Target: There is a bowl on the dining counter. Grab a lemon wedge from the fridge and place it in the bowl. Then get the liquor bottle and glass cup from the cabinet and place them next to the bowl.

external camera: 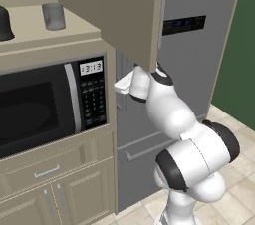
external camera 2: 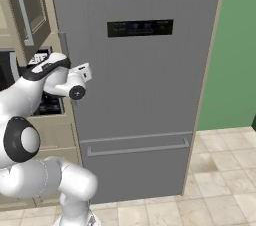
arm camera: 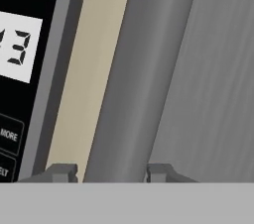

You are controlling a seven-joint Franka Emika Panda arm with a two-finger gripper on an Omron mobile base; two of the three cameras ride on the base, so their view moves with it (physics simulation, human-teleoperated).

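The fridge [external camera 2: 135, 85] is standing shut beside the microwave [external camera: 45, 104], so the lemon wedge is presumably lying hidden inside it, and the step in hand is taking the vertical handle [arm camera: 134, 79] on the door's left edge. To do this well, I think the pincer [arm camera: 112, 172] should be keeping the bar centred between its tips and closing firmly before pulling, along the arc of the door. In the hand view the two tips are standing partly open on either side of the handle, close to it, but whether they are touching it I cannot tell.
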